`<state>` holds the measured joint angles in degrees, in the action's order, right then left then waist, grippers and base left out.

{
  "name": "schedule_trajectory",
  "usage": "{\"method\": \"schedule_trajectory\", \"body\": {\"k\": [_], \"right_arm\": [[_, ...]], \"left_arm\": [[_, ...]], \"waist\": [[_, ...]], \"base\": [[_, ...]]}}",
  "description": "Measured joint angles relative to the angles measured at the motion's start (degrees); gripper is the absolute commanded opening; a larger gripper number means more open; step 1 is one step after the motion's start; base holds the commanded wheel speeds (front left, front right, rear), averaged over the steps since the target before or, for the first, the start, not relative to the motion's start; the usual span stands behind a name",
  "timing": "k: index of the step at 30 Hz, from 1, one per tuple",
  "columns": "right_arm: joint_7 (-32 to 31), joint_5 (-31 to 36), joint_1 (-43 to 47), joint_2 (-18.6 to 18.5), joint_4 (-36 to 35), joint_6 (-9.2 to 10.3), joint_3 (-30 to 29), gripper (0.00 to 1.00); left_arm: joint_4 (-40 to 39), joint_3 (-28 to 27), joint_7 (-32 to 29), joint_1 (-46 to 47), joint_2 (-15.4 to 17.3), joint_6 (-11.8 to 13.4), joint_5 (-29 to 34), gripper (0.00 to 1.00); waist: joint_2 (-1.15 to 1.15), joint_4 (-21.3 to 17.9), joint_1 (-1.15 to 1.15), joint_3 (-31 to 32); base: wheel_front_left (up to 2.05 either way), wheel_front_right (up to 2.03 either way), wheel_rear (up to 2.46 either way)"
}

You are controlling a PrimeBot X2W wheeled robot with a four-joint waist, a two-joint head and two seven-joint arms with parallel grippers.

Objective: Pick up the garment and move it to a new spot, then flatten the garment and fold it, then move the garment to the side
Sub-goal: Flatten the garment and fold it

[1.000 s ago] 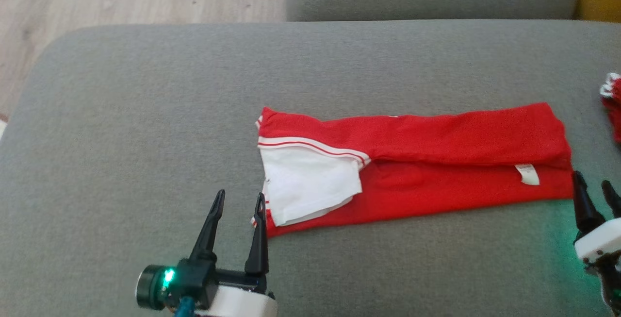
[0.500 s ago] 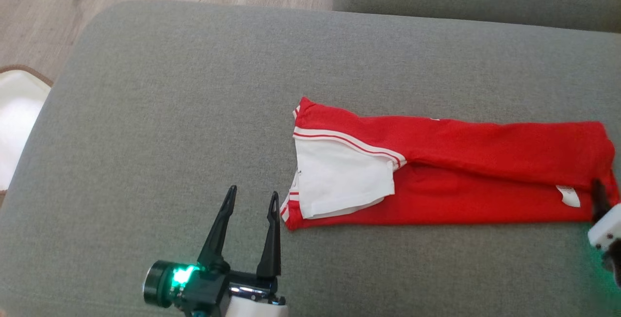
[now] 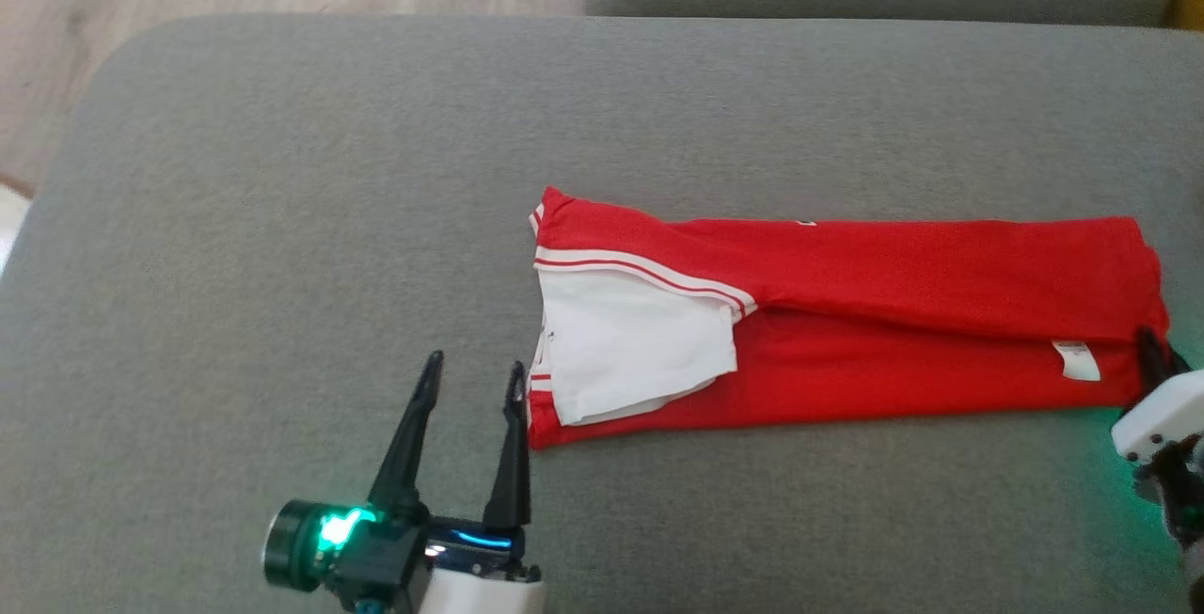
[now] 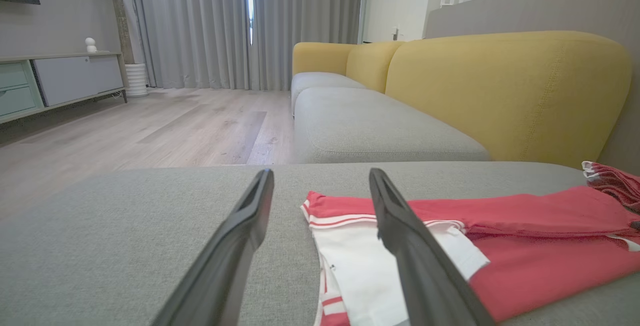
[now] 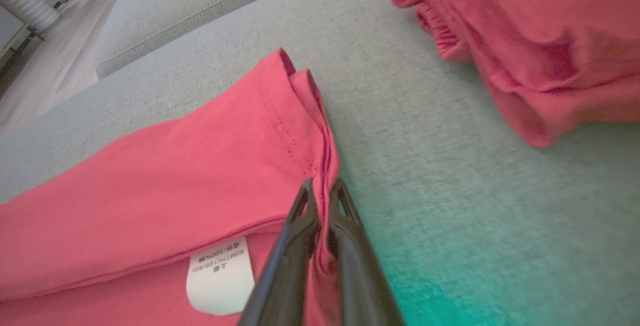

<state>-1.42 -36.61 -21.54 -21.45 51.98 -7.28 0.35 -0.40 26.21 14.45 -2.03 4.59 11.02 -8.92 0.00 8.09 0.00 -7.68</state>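
**Hem of red shirt (image 3: pixel 894 266) pinched by right gripper (image 5: pixel 324 186)**

The right gripper's jaws are pressed almost tip to tip, with the shirt's doubled red edge squeezed between them. A white care label (image 5: pixel 220 276) lies just beside those jaws. A second, crumpled red garment (image 5: pixel 525 41) sits apart, beyond the tips. The left gripper (image 3: pixel 470 379) has its jaws spread wide with nothing between them. One fingertip is just beside the shirt's striped end, and contact cannot be told. The shirt lies folded in a long band on the grey sofa cushion (image 3: pixel 282 219), spanning from one gripper to the other.
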Motion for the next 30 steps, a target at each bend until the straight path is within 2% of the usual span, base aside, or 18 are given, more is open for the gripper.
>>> {"method": "schedule_trajectory", "body": {"k": [3, 9, 13, 16, 22, 26, 30], "right_arm": [[0.47, -0.96, 1.86, -0.99, -3.12, 0.00, -0.07, 0.00], [0.32, -1.80, 3.56, -5.33, -9.05, 0.00, -2.98, 0.00], [-1.36, -3.05, 4.08, -5.38, -14.67, 0.00, -4.79, 0.00], [-2.94, -3.90, 4.99, -3.57, -20.74, 0.00, -5.43, 0.00], [-6.51, -4.33, 8.73, 2.68, -34.06, 0.00, -5.36, 0.00], [-8.77, -4.12, 10.34, 8.13, -41.77, 0.00, -2.68, 0.00], [-10.34, -3.39, 10.43, 12.17, -45.24, 0.01, 1.08, 0.00]], "left_arm": [[-0.07, -1.62, 0.00, -0.43, -0.24, 0.00, 0.55, 1.00], [0.12, -3.68, 0.01, -1.24, -0.43, -1.04, 1.97, 1.00], [0.52, -4.39, 0.00, -2.13, -0.44, -2.04, 2.40, 1.00], [0.69, -4.57, 0.00, -2.36, -0.48, -2.60, 2.42, 1.00], [1.70, -4.74, 0.00, -3.51, -0.71, -3.56, 2.42, 1.00], [2.43, -4.88, 0.00, -4.37, -0.75, -4.23, 2.44, 1.00], [2.74, -4.93, 0.00, -4.38, -0.79, -4.55, 2.44, 1.00]], "waist": [[0.00, -1.70, 0.00, 0.10], [0.00, -5.07, 0.00, 0.72], [0.00, -6.52, 0.00, 1.68], [0.00, -7.01, 0.00, 2.65], [0.00, -6.34, 0.00, 4.23], [0.00, -5.12, -0.01, 4.93], [0.00, -3.61, -0.01, 5.08]], "base": [[0.00, 0.00, 0.00], [0.00, 0.00, 0.00], [0.00, 0.00, 0.00], [0.00, 0.00, 0.00], [0.00, 0.00, 0.00], [0.00, 0.00, 0.00], [0.00, 0.00, 0.00]]}}
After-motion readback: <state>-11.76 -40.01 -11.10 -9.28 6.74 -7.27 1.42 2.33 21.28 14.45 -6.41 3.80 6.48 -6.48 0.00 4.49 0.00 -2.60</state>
